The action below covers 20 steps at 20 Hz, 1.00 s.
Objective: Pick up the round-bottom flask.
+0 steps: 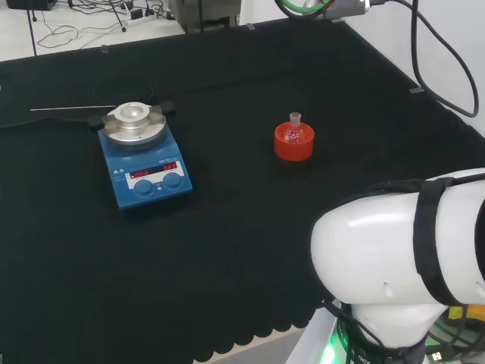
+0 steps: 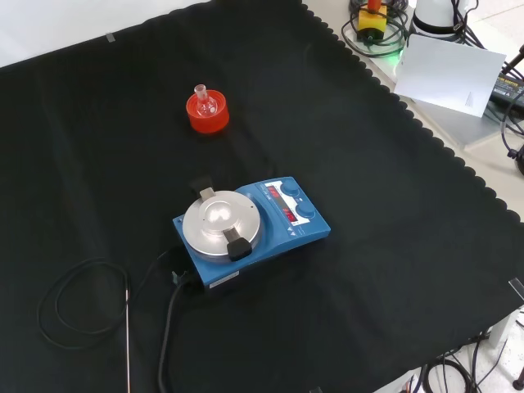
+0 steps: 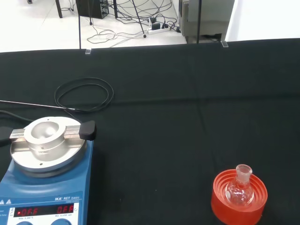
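A small clear round-bottom flask (image 1: 294, 133) sits upright on a red ribbed ring stand (image 1: 294, 148) on the black cloth, to the right of the middle in the head view. In the front view the flask (image 2: 205, 102) and its stand (image 2: 207, 118) are in the upper part, a little left of the middle. The wrist view looks across the cloth at the flask (image 3: 240, 190) on the stand (image 3: 239, 202), at some distance from it. Nothing touches the flask.
A blue hotplate stirrer (image 1: 144, 155) with a round metal top stands left of the flask in the head view, nearer in the front view (image 2: 250, 229). Its black cable (image 2: 82, 299) and thin metal probe (image 2: 128, 336) lie beside it. The arm's white link (image 1: 402, 258) fills the lower right.
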### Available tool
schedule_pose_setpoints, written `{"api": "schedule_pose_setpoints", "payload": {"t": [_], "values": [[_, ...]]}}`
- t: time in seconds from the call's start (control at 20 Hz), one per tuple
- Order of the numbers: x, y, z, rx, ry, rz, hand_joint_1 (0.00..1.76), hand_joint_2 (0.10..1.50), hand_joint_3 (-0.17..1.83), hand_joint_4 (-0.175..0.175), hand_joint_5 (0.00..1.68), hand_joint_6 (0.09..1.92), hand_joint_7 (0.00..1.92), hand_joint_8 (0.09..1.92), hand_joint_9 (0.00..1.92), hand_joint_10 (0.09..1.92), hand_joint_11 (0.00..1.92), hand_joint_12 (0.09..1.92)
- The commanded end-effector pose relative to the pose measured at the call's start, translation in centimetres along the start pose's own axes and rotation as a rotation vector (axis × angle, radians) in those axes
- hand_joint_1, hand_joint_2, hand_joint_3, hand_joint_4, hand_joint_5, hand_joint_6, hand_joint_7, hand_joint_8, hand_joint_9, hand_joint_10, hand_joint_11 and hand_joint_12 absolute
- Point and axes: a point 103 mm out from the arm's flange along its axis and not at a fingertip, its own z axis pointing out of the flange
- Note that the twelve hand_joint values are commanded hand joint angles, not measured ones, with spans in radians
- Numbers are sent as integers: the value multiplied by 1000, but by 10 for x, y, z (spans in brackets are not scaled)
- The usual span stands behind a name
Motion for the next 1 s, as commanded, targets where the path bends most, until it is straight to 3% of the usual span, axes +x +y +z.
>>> {"api": "schedule_pose_setpoints", "payload": {"t": [0.05, 0.15, 0.25, 0.8, 1.0], "values": [[-1, 0, 1, -6, -8, 2, 450, 1017, 717, -22, 390, 225, 369, 857, 474, 895, 255, 1381], [-1, 1, 1, -7, -8, 4, 257, 1182, 483, -16, 385, 250, 184, 697, 301, 763, 90, 1398], [-1, 2, 0, -6, -3, 8, 208, 1241, 390, -15, 380, 265, 144, 652, 262, 725, 52, 1402], [-18, 17, 26, 27, 18, 68, 199, 1266, 340, -14, 376, 276, 140, 639, 259, 714, 45, 1405], [-31, 30, 46, 45, 72, 114, 204, 1266, 334, -14, 376, 278, 143, 640, 262, 713, 48, 1406]]}}
